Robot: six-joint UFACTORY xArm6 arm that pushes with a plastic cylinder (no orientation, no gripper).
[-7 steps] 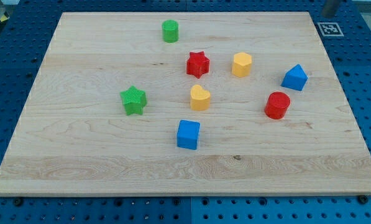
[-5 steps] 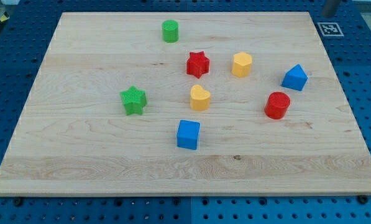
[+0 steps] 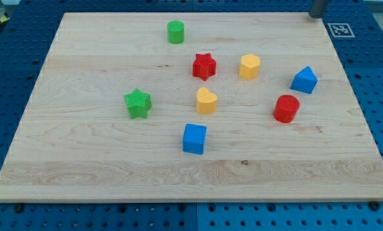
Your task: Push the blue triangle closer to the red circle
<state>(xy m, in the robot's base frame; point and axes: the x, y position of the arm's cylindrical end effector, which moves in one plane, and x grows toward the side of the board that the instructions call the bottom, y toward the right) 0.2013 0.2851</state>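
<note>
Though small, blue triangle [image 3: 304, 80] upright.

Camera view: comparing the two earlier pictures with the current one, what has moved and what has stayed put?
Only my tip moved: it slid toward the view's left along the view's top edge, near the board's top right corner, still well above the blue triangle and touching no block. The blue triangle, the red circle and the other six blocks stayed where they were.

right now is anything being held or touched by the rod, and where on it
Nothing is held. My tip is at the view's top right edge, well clear of the blue triangle and red circle.
</note>
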